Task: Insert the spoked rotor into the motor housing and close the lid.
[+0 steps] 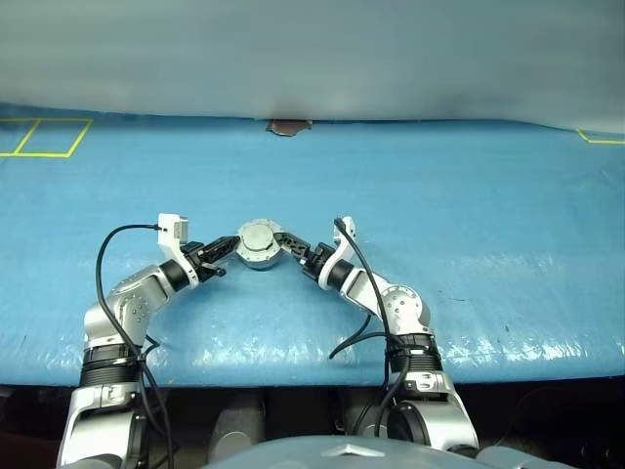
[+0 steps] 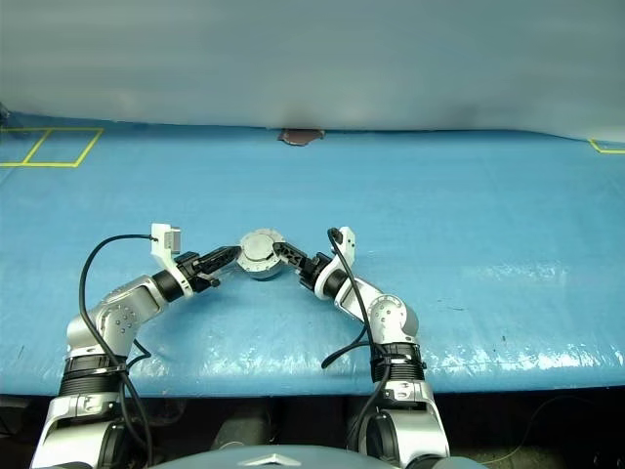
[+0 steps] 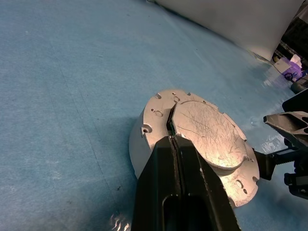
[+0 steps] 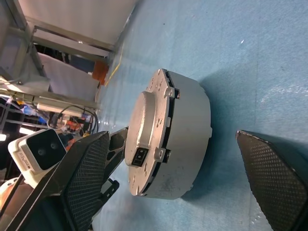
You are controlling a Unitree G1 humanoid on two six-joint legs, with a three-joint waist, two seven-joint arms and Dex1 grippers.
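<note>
On blue desk (image 1: pixel 469 215), lidded motor housing (image 1: pixel 259 244) is flanked by shut, empty left pincer (image 1: pixel 223 250) and wide-open right pincer (image 1: pixel 290 244).

Seen along left hand (image 3: pixel 172 137): two black fingers (image 3: pixel 159 192) pressed together, tips resting on top of lid (image 3: pixel 204 132), at groove between raised centre disc and outer flange. Lid sat flush on motor housing (image 3: pixel 138 144), silver-grey, round, standing on blue surface (image 3: pixel 62 96). Lid face scratched, w/ small screw holes and notches round edge. Dark shadow fell beside housing. Right hand (image 3: pixel 288 126) reached in at right side of housing, black finger just beside lid rim; contact couldn't be told. White panel (image 3: pixel 231 19) stood beyond surface edge.
</note>
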